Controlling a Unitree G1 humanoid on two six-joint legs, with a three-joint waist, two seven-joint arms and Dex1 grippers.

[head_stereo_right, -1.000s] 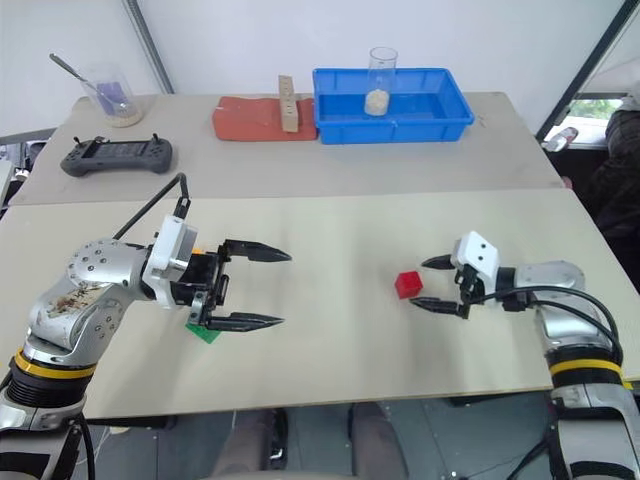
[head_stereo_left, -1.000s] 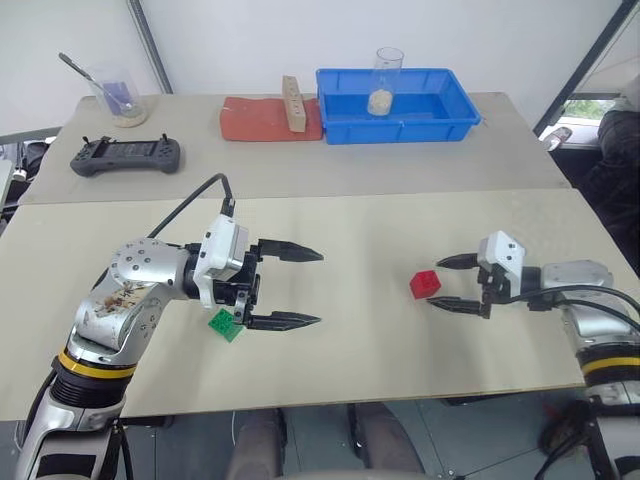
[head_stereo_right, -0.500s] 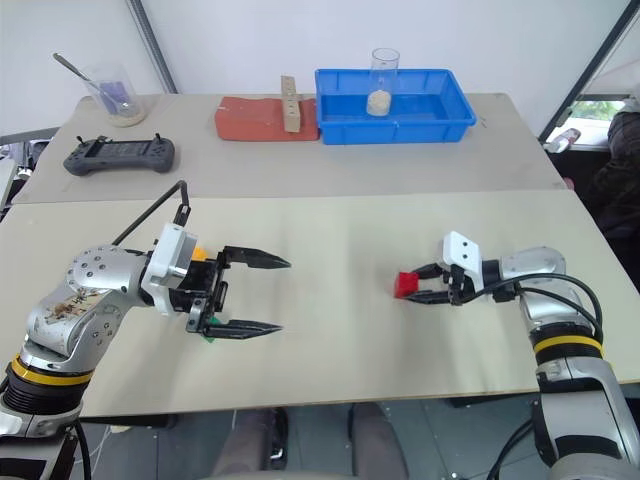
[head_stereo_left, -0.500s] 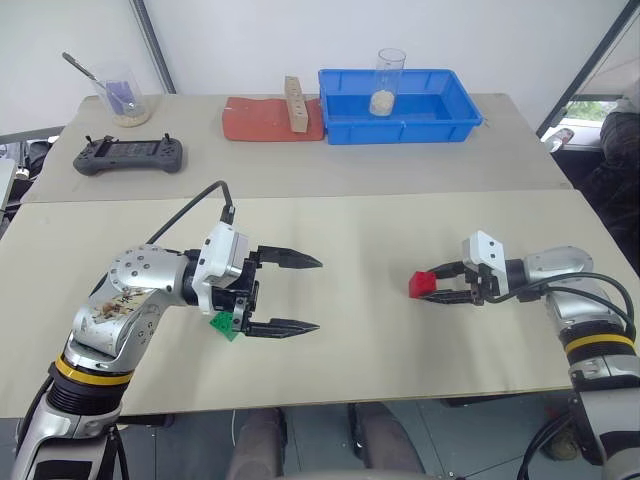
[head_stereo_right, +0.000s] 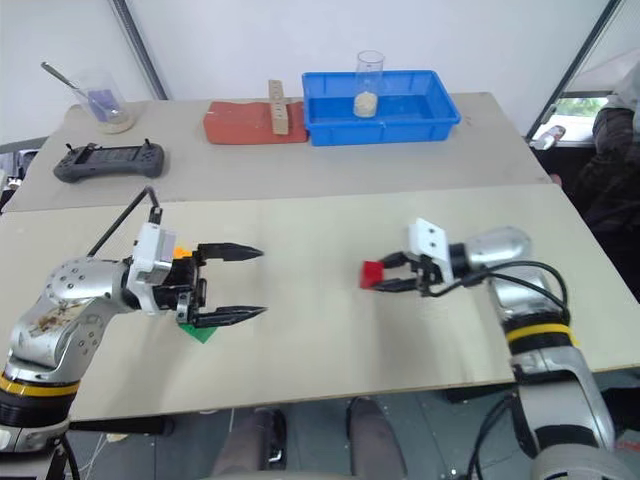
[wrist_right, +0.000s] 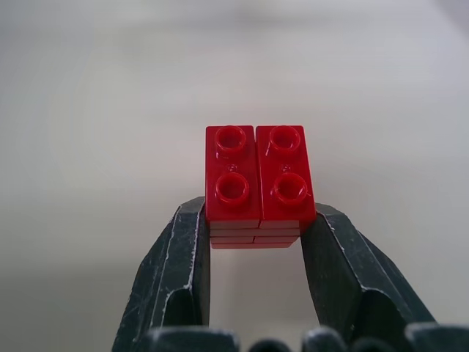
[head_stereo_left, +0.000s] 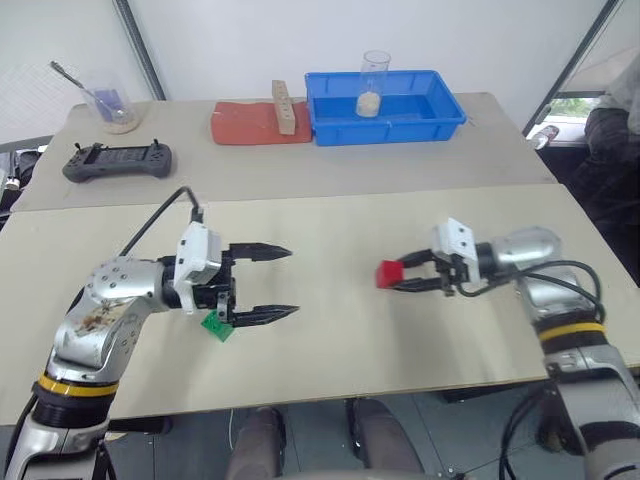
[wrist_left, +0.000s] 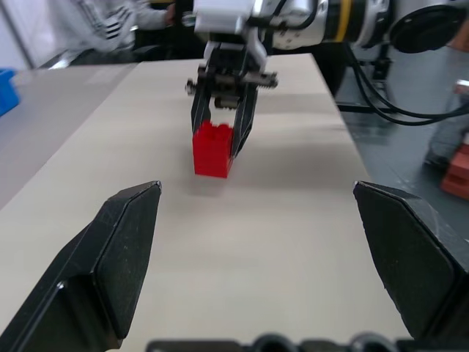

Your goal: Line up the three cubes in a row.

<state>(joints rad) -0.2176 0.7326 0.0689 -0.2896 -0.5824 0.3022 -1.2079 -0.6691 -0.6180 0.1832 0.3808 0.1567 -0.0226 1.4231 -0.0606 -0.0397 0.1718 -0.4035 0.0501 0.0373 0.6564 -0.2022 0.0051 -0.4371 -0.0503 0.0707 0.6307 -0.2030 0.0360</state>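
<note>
The red cube (head_stereo_left: 390, 273) sits pinched between the two black fingers of the right gripper (head_stereo_left: 404, 277), right of the middle of the near desk (head_stereo_left: 340, 220). In the right wrist view its studded top (wrist_right: 259, 173) faces the camera – four studs in a square – and the fingers press its two opposite sides. Whether it rests on the desk or is lifted just off it I cannot tell. It is squarish, with no clear long axis.

Well apart to the left, the green cube (head_stereo_left: 216, 325) lies on the desk right below the left gripper (head_stereo_left: 272, 283), partly hidden by the gripper's body. An orange-yellow cube (head_stereo_right: 181, 254) peeks out just behind that gripper on its far side. The left gripper's fingers are spread wide with nothing between them, pointing right toward the red cube – only bare desk lies between the two grippers.

On the far desk stand a blue tray (head_stereo_left: 384, 105) with a clear cup (head_stereo_left: 373, 83) in it, a red-brown mat (head_stereo_left: 252, 123) to its left carrying a tall wooden block (head_stereo_left: 284, 106), a black handheld controller (head_stereo_left: 116, 161) farther left, and a clear beaker (head_stereo_left: 108, 103) with a stirrer at the far left corner. A person's dark sleeve (head_stereo_left: 612, 131) shows at the right edge.
</note>
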